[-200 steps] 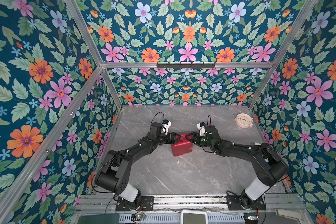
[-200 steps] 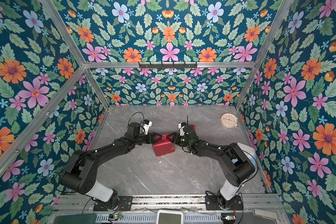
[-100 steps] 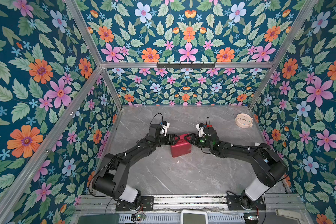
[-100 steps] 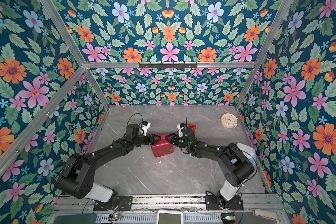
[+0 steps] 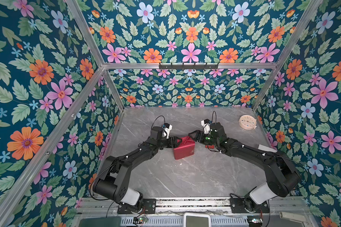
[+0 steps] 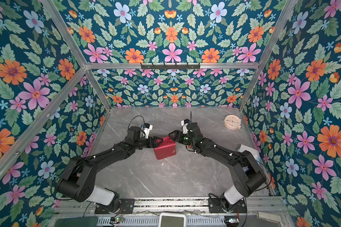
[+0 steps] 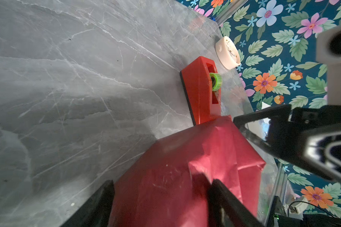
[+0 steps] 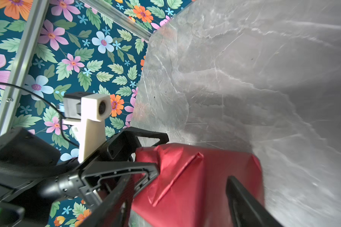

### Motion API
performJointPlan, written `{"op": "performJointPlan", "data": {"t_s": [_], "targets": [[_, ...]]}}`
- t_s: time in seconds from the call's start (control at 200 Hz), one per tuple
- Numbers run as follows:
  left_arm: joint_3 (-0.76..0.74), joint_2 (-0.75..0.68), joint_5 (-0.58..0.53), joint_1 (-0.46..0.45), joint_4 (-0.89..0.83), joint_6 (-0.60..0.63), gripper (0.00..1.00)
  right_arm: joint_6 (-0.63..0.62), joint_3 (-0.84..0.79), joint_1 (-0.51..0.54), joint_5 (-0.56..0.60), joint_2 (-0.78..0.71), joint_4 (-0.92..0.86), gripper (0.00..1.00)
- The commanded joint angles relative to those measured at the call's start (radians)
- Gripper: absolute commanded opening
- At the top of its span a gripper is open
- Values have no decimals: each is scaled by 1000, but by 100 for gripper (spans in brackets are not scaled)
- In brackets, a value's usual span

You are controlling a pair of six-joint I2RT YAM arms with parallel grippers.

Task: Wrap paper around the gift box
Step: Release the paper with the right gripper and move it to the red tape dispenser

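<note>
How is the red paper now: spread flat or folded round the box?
Folded. The paper forms a closed parcel with a creased triangular flap at one end; none lies spread flat.

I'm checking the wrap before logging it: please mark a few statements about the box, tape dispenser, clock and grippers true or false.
1. Paper covers the box; no blue shows. True.
2. The dispenser lies on the box. False: it stands on the table beside it.
3. A clock lies near the table's far right corner. True.
4. The right gripper lifts the box. False: the box rests on the table, with that gripper open beside it.
5. The left gripper is at the box's left end. True.
</note>
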Motion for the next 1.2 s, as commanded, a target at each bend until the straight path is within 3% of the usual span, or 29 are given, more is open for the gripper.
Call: {"op": "performJointPlan", "data": {"t_s": [0.0,0.24,0.44,0.765,1.195], "targets": [[-8,15,-43,-1,-127,32,77,-61,-4,-45,-28,-56,-136,75],[-5,15,-51,0,-132,38,77,-154,-1,-276,-163,-125,-346,70],[-5,10,-57,0,-137,43,77,-157,49,-417,-317,-2,-407,61],[-6,4,-59,0,-134,46,76,-172,96,-457,-371,121,-404,45],[1,10,-60,-1,-134,50,76,-168,104,-458,-409,235,-360,38]]}}
